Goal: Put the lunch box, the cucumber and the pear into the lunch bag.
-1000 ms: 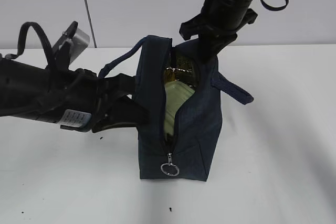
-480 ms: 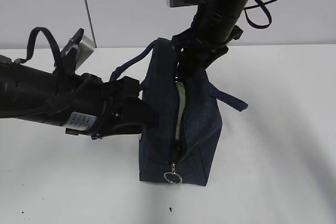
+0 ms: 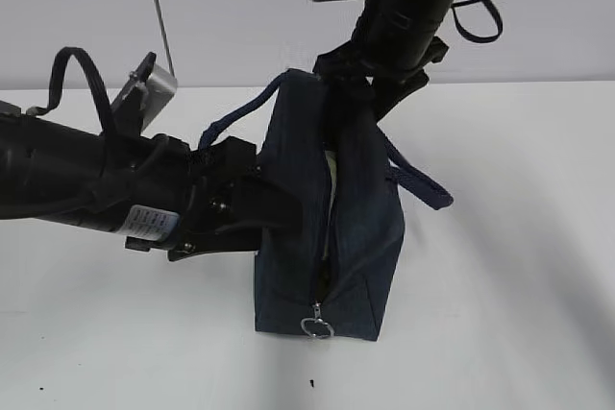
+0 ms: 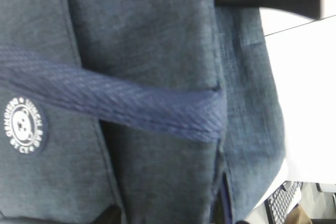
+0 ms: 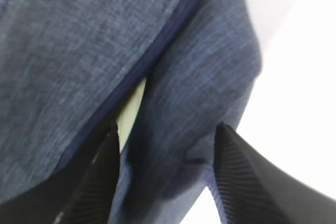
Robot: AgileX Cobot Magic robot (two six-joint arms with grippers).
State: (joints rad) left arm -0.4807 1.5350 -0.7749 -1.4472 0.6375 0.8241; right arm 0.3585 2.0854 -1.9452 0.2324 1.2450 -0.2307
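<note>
**One item visible in the bag, two unaccounted for**

One sliver of pale green, which I take for the lunch box (image 3: 332, 172), shows through the narrow slit of the bag (image 3: 332, 228), so that item looks packed. Neither cucumber nor pear is anywhere on the worktop (image 3: 509, 285); I'd guess they are inside too, but the slit is too narrow to confirm it. The bag stands upright at the middle, its zipper pull (image 3: 316, 325) down at 6 o'clock, so the zip looks undone.

The left end effector (image 3: 274, 208) sits against the bag's side at 9 o'clock; it has opened and let go. The right end effector (image 5: 168, 171) hangs at 12 o'clock, its fingers (image 5: 247, 177) spread apart with a fold of the bag's fabric between them, clamping nothing I can make out.

By my judgement the packing is near its end.
</note>
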